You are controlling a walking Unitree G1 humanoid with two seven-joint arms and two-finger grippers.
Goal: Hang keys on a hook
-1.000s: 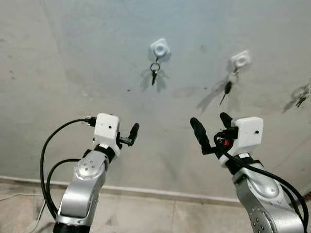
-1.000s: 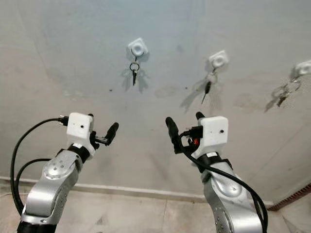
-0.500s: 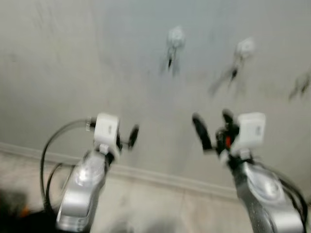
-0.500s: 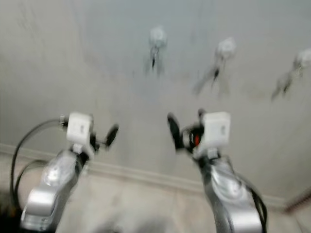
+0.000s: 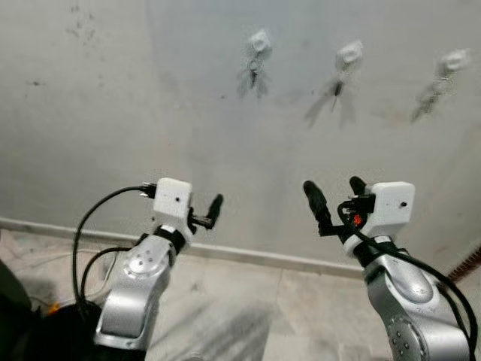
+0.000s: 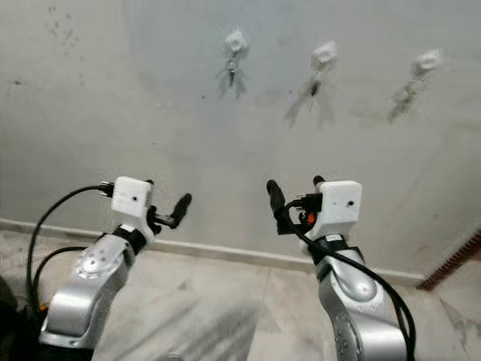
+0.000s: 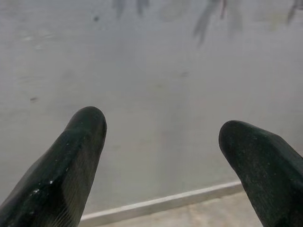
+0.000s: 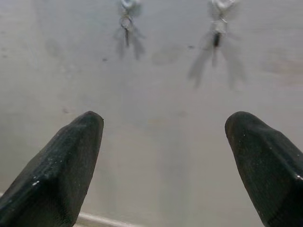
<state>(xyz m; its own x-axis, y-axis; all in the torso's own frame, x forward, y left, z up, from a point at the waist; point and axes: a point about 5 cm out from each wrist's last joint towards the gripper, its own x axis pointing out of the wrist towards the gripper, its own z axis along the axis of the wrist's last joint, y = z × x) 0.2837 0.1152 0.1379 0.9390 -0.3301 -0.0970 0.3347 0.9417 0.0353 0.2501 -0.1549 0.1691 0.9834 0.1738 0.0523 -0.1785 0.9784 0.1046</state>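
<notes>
Three white hooks are fixed high on the grey wall: the left hook (image 5: 259, 40), the middle hook (image 5: 349, 53) and the right hook (image 5: 454, 60). A key on a ring hangs from each: the left key (image 5: 254, 72), the middle key (image 5: 338, 86) and the right key (image 5: 427, 94). My left gripper (image 5: 207, 214) is raised in front of the wall, well below the hooks, open and empty. My right gripper (image 5: 336, 194) is raised beside it, also open and empty. Between the right gripper's fingertips (image 8: 71, 161), the wrist view shows two of the hanging keys (image 8: 126, 32).
A pale baseboard (image 5: 248, 257) runs along the foot of the wall above a tiled floor (image 5: 248, 316). Black cables (image 5: 83, 248) loop off my left arm. A dark object (image 5: 15, 301) sits at the lower left and a reddish strip (image 5: 467, 263) at the far right.
The whole picture has shifted: the camera pulled back, so the hooks look smaller and higher, a third hook and more floor show. Both grippers remain open and empty.
</notes>
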